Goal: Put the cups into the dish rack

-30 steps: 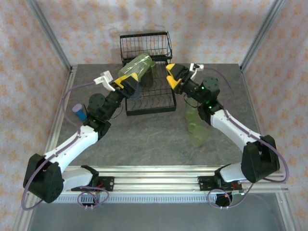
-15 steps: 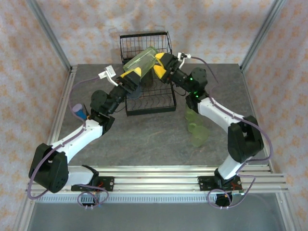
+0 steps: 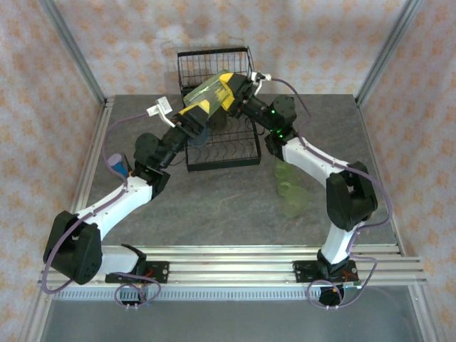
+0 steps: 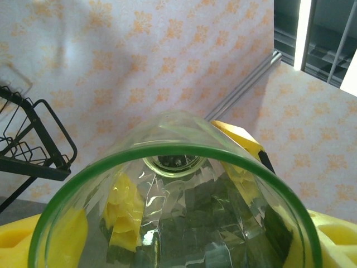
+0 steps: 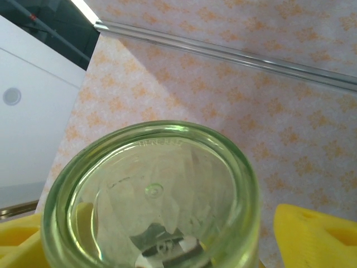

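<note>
Grey tabletop (image 3: 214,206): green cup (image 3: 203,89), rim clenched by left gripper (image 3: 198,108), long axis aimed base-first between parted jaws of right gripper (image 3: 228,90).

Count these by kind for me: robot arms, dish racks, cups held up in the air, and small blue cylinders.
Arms: 2, left arm, right arm
Rack: 1
Held green cup: 1
Blue cylinder: 1
Total: 5
</note>
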Tool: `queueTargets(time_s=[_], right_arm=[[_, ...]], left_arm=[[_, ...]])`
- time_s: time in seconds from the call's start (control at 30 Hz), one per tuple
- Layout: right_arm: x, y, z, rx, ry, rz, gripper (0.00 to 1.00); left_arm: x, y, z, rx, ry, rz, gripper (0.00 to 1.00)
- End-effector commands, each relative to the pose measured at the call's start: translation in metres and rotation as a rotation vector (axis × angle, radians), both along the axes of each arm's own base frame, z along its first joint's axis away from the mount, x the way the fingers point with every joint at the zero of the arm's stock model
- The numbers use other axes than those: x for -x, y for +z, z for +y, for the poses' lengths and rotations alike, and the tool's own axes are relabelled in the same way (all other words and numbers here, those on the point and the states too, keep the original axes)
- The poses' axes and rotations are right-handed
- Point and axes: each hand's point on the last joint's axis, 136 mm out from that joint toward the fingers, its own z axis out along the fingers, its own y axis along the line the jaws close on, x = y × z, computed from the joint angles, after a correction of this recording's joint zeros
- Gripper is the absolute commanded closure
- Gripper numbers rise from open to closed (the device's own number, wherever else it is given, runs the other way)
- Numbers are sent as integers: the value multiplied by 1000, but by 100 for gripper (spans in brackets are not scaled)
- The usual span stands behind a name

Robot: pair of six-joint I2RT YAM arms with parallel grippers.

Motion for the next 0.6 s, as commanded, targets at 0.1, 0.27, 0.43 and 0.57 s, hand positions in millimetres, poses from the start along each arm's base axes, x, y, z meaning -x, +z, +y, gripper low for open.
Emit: queueTargets(time_s=[0.1,0.27,0.43,0.57], right_arm=[[5,23,2,-39,8,-70,25],[5,26,1,-40,0,-77,30],[6,28,1,-2,-14,-97,37],[8,25,0,65,-39,-114,40]], left_arm=[[10,22,-4,25,-34,-73,28],[10,21,-3,17,-27,-66,26],[12,11,-3,-81,-8,-15,18],[21,8,3,-154,18,13,1]])
